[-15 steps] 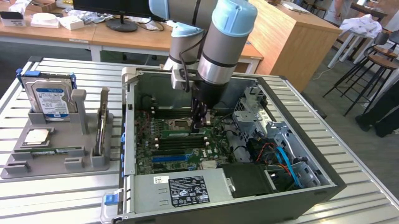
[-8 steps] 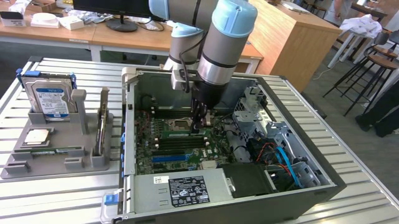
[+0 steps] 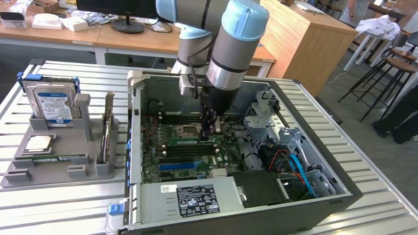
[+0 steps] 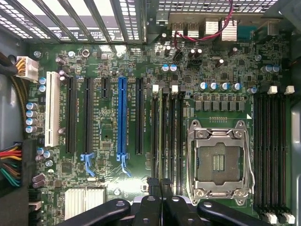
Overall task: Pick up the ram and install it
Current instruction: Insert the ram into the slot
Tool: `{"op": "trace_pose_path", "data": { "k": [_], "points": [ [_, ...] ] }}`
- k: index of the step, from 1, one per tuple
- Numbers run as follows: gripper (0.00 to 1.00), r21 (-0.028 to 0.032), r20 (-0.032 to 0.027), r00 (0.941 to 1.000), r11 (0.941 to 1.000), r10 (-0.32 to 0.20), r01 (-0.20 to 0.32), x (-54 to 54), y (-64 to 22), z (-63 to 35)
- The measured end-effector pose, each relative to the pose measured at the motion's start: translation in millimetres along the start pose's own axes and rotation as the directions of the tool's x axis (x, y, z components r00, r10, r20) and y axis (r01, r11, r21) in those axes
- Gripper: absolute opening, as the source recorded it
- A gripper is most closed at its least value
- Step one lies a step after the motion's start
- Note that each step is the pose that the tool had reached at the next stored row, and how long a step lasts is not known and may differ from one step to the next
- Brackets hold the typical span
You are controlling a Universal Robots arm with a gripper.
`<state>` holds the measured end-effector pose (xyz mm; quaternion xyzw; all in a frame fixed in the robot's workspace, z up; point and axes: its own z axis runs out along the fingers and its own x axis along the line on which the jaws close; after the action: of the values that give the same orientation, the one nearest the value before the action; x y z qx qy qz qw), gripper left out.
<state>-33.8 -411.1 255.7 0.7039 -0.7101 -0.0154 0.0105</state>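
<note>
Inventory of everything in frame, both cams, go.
computer case: 1, black, open, on table
motherboard: 1, green, inside case
ram: 1, green, on edge in memory slots, at pincer tip
CPU socket: 1, silver, empty, beside those slots
power supply: 1, silver, case's near end
tray: 1, grey, exterior view's left of case
hard drive: 1, blue label, upright in tray
processor chip: 1, silver, flat in tray
green stick: 1, flat along tray's front
table: 1, slatted metal, under everything
desks: 2, wooden, behind table
arm: 1, grey and light blue, reaching into case
pincer: 1, black, shut, over memory slots
</note>
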Motion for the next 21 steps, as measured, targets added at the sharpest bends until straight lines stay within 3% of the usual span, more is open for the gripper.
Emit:
{"op": "trace_pose_path", "data": {
  "k": [21],
  "points": [
    [0.11,0.0001,0.0004,1.0000,1.0000,0.000,0.000,0.0,-0.2,5.3]
  ]
}}
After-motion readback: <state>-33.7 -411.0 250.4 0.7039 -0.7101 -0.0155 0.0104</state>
